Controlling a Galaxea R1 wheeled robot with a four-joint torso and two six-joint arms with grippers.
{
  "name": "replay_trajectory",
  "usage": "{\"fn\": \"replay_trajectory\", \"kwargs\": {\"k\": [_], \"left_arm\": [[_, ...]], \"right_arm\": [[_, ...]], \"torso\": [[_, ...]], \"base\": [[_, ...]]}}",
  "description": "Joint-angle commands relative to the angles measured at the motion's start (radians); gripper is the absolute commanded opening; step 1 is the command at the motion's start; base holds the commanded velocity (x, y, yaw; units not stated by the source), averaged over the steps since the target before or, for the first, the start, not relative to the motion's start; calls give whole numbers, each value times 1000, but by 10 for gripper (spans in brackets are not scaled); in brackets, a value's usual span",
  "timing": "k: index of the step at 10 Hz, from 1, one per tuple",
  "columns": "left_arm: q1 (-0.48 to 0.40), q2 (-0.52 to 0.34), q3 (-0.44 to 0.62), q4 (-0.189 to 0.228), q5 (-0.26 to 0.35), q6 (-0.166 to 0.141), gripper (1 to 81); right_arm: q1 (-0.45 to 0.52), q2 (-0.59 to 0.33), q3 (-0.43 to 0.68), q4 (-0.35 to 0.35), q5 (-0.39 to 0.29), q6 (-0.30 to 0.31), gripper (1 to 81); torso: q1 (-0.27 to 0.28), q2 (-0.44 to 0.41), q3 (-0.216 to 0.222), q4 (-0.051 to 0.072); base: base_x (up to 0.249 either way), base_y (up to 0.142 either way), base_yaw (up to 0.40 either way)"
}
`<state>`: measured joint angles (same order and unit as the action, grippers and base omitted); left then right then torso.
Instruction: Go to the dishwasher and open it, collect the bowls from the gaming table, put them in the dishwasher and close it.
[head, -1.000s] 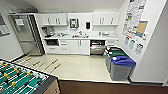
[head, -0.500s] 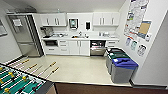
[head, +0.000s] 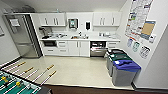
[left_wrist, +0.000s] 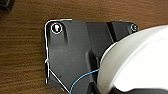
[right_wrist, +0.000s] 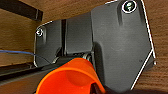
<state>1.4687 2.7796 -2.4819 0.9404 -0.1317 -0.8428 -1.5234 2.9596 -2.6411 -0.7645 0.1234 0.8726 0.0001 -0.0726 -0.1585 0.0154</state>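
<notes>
Right tool (right_wrist: 93, 86) grips the small round orange bowl (right_wrist: 71, 77) by its rim, which looks light, stiff and slippery; left tool I cannot tell.

The kitchenette is evenly and brightly lit from above, and the pale floor (head: 75, 70) carries a soft sheen with hardly any shadow. Everything in the head view looks smeared and soft; the poster (head: 138, 17) on the wall cannot be read, and straight lines bow near the edges. The wrist views are dimmer and warmer, with an orange bowl (right_wrist: 71, 77) and a white bowl (left_wrist: 136, 60) blurred, far too close to focus
</notes>
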Motion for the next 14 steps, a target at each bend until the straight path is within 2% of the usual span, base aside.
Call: {"fn": "replay_trajectory", "kwargs": {"k": [1, 2, 5, 6, 7, 8, 10, 14], "left_arm": [[-46, -18, 3, -2, 18, -4, 10], [-44, -18, 3, -2, 18, -4, 10], [-44, -18, 3, -2, 18, -4, 10], [-46, -20, 3, -2, 18, -4, 10], [-46, -20, 3, -2, 18, -4, 10], [-44, -20, 3, -2, 18, -4, 10], [-43, -21, 3, -2, 18, -4, 10], [-43, -20, 3, -3, 18, -2, 10]], "right_arm": [[36, -5, 1, -10, -34, -4, 10], [35, -5, 1, -12, -34, -4, 10], [31, -6, 1, -12, -34, -7, 10], [31, -6, 1, -10, -34, -7, 10], [30, -6, 1, -10, -33, -7, 10], [30, -8, 1, -10, -33, -7, 10], [28, -8, 1, -10, -33, -7, 10], [28, -6, 1, -9, -33, -7, 10]], "torso": [[0, 0, 0, 0], [0, 0, 0, 0], [0, 0, 49, 0], [0, 0, 53, 0], [0, 0, 38, 0], [0, 0, 61, 0], [0, -1, 75, 0], [0, -1, 73, 0]], "base": [[181, 0, 0], [181, 0, 0], [181, 0, 0], [181, 0, 0], [181, 0, 0], [181, 0, 0], [181, 0, 0], [181, 0, 0]]}}
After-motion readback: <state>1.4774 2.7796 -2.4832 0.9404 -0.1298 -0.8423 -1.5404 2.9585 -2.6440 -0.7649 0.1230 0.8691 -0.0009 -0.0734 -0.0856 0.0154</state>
